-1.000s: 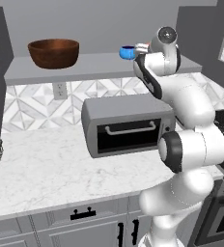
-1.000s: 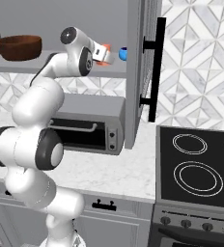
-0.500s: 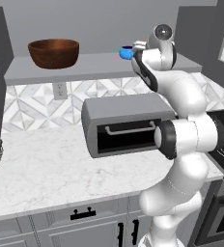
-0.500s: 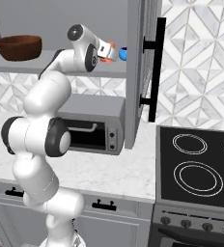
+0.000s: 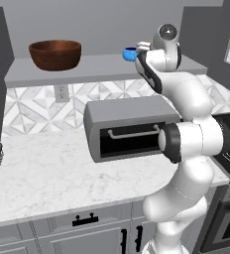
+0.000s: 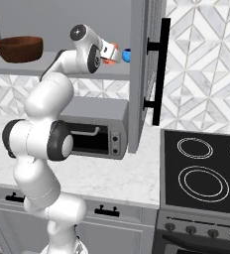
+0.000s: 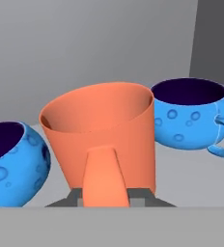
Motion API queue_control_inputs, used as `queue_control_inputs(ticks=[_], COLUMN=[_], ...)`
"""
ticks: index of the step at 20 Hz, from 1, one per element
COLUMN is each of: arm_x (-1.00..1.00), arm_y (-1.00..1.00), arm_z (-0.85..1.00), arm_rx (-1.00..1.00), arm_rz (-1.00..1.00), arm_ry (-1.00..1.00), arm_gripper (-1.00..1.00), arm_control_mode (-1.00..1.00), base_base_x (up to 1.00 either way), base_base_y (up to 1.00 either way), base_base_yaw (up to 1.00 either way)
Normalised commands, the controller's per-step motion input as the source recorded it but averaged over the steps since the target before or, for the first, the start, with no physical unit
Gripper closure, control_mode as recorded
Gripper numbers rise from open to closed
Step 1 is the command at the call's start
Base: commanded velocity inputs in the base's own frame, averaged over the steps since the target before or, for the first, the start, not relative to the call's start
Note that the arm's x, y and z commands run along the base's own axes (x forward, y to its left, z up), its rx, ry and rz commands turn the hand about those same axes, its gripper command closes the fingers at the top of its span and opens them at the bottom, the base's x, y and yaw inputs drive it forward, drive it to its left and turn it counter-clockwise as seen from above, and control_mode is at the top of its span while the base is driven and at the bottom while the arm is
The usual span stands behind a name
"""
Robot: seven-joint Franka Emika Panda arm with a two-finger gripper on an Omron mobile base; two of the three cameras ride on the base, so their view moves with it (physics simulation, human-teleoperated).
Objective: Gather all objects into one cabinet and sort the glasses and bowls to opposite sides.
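Note:
My gripper (image 7: 106, 195) reaches into the grey wall cabinet and is shut on the handle of the orange-red cup (image 7: 102, 130). That cup stands upright between two bright-blue cups, one to the left (image 7: 12, 159) and one to the right (image 7: 191, 118) near the dark side wall. From the right base view the gripper (image 6: 111, 51) holds the orange-red cup (image 6: 115, 48) beside a blue cup (image 6: 127, 55). The big brown wooden bowl (image 5: 55, 53) rests at the left end of the shelf (image 5: 94, 67), well away from the gripper (image 5: 143, 48).
A grey toaster oven (image 5: 132, 126) stands on the marble counter (image 5: 47, 173) directly under the shelf. The open dark cabinet door (image 6: 154, 74) juts out right of the hand. A black stovetop (image 6: 201, 168) lies to the right.
The hand has edged a little deeper into the cabinet, carrying the orange-red cup closer to the blue cup. The bowl has stayed put.

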Motion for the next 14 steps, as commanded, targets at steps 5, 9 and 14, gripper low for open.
queue_control_inputs(ticks=[5, 9, 14], arm_x=[-0.20, -0.48, -0.78], arm_y=[0.00, 0.00, 0.00], arm_z=[-0.12, -0.01, 0.00], arm_rx=[0.00, 0.00, 0.00], arm_rz=[0.00, 0.00, 0.00], arm_ry=[0.00, 0.00, -0.01], arm_gripper=[-1.00, -1.00, -1.00], arm_control_mode=[-1.00, -1.00, -1.00], base_base_x=[0.00, 0.00, 0.00], base_base_y=[0.00, 0.00, 0.00], base_base_yaw=[0.00, 0.00, 0.00])
